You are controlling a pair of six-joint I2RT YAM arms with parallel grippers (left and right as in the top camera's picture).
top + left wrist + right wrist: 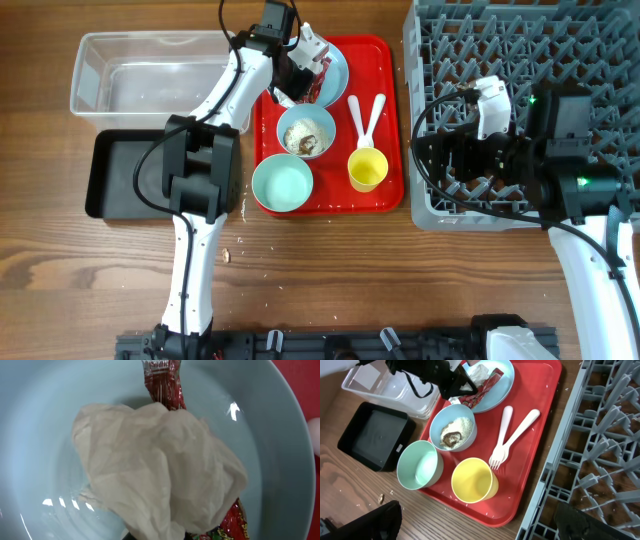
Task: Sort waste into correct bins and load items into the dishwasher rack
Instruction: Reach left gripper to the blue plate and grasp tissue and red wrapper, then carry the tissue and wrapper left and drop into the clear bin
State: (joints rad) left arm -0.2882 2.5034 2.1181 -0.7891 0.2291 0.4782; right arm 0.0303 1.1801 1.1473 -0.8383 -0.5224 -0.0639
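My left gripper (300, 62) is low over the light blue plate (280, 435) at the back of the red tray. It looks shut on the crumpled white tissue (160, 465), which hides most of its fingers. The red wrapper (162, 380) lies under the tissue on the plate. My right gripper (485, 522) is open and empty over the left edge of the grey rack (590, 60). On the tray stand a bowl of food scraps (306, 132), an empty mint bowl (282, 184), a yellow cup (367, 170), and a white fork and spoon (365, 115).
The clear tub (140, 75) stands at the back left with the black tray (125, 175) in front of it. The red tray (385, 60) lies between them and the rack. Crumbs (227, 255) lie on the wooden table in front.
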